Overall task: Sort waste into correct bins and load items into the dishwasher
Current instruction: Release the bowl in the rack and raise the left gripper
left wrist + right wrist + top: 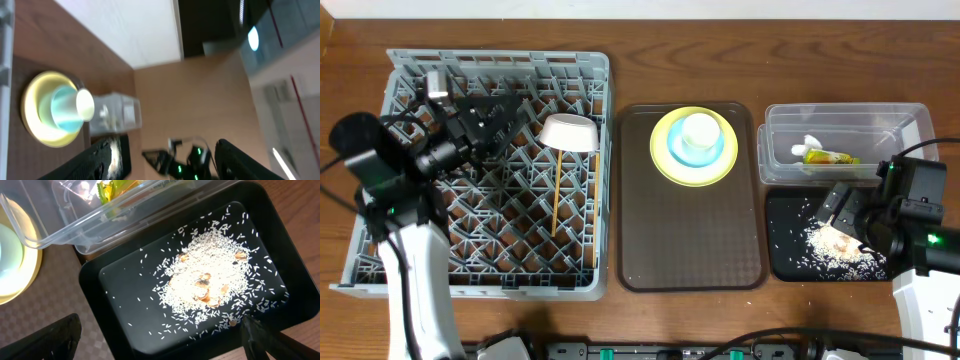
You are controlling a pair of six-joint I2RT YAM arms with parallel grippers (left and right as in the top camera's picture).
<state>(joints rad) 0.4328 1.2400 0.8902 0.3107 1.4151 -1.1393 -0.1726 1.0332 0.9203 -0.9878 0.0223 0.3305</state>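
**Layout, overhead view**

- Large square grey plastic dish rack point(380, 270) w/ peg lattice: left side of table.
- White bowl point(570, 132): inside rack, far-right corner, tipped on its side.
- Thin wooden chopstick point(556, 195): in rack, just near of the white bowl, lying along the near-far line.
- Brown rectangular serving tray point(690, 250): centre, just right of rack.
- Round yellow plate point(665, 165): flat on far end of the brown tray. Light blue bowl point(720, 150) sits upright on it; small white cup point(700, 128) stands inside that bowl.
- Clear rectangular plastic tub point(900, 115): far right. It holds a small yellow-green snack wrapper point(830, 157) and a crumpled white scrap point(809, 143), side by side.
- Shallow black rectangular tray point(785, 255): directly near of the tub. Whitish rice-like crumbs point(210, 275) are heaped approx. mid-tray w/ a few tan bits on top; loose grains are scattered round the heap.

**Grippers**

- Left gripper point(162, 150): over far-left part of rack. Fingers apart, nothing between them.
- Right gripper point(160, 340): over the black tray. Fingers spread wide, nothing held.
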